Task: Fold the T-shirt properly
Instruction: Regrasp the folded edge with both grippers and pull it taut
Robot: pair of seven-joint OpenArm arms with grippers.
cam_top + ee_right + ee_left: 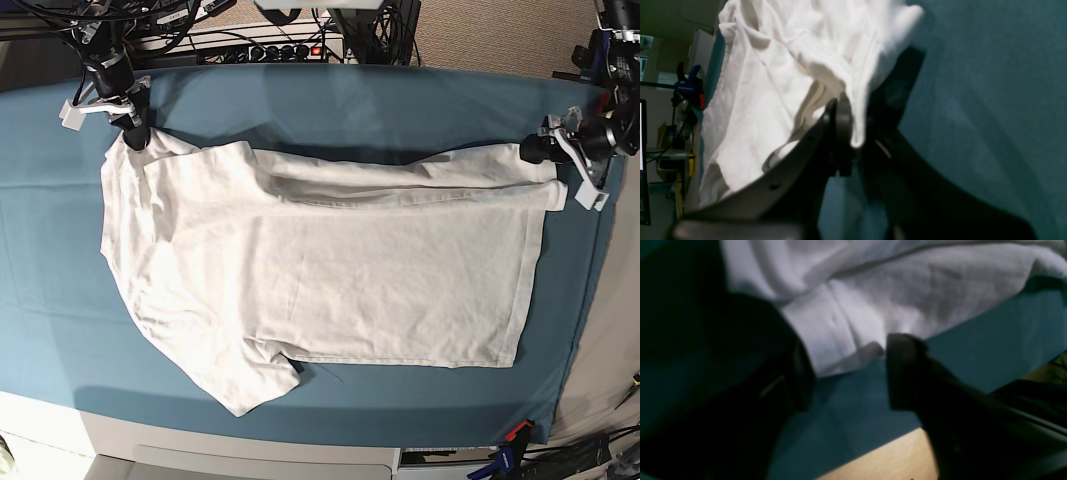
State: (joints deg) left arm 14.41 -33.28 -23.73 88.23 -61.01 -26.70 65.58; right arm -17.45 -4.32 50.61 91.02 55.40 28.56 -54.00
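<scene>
White wrinkled T-shirt (330, 270) spread flat, right fingers (843, 133) pinching it, left fingers (903, 373) apart.

White shirt on teal

You have a plain white, printless shirt (330, 270) on a solid teal cloth (400, 110); black fingers (903, 373), and pale wood bench (887, 460) at the cloth's edge.

T-shirt (893, 303) cut off by left wrist view's top, left pincer (848, 373) blurred
</scene>
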